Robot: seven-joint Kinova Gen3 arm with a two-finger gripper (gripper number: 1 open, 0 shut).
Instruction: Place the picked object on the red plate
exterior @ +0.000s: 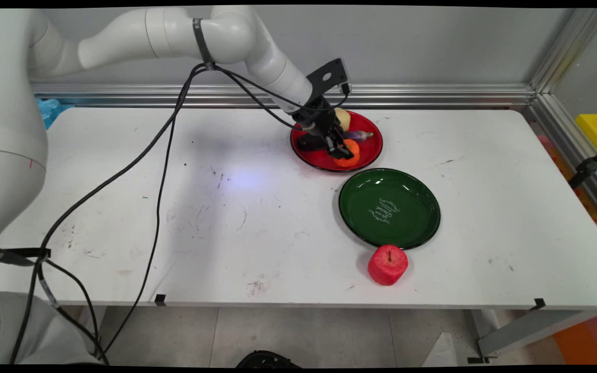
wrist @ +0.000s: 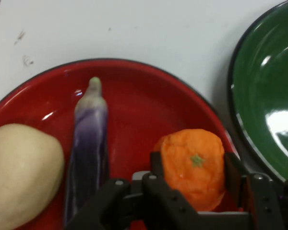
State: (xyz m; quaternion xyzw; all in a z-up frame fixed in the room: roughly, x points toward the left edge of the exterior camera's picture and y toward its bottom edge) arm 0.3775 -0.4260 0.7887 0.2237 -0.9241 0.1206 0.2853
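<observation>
An orange (wrist: 196, 165) is sitting between the two fingers of the tool (wrist: 194, 172), one finger lying along each side of it, so the tool is pinching the orange on the red plate (exterior: 368, 155). An eggplant (wrist: 89, 148) and a pale potato (wrist: 21, 172) are lying on the same plate, beside the orange. The arm is reaching in from the upper left and slanting down over the plate. Just beside it on the counter (exterior: 485, 171) a green plate (exterior: 389, 208) is sitting, with a red apple (exterior: 387, 264) near its front rim.
</observation>
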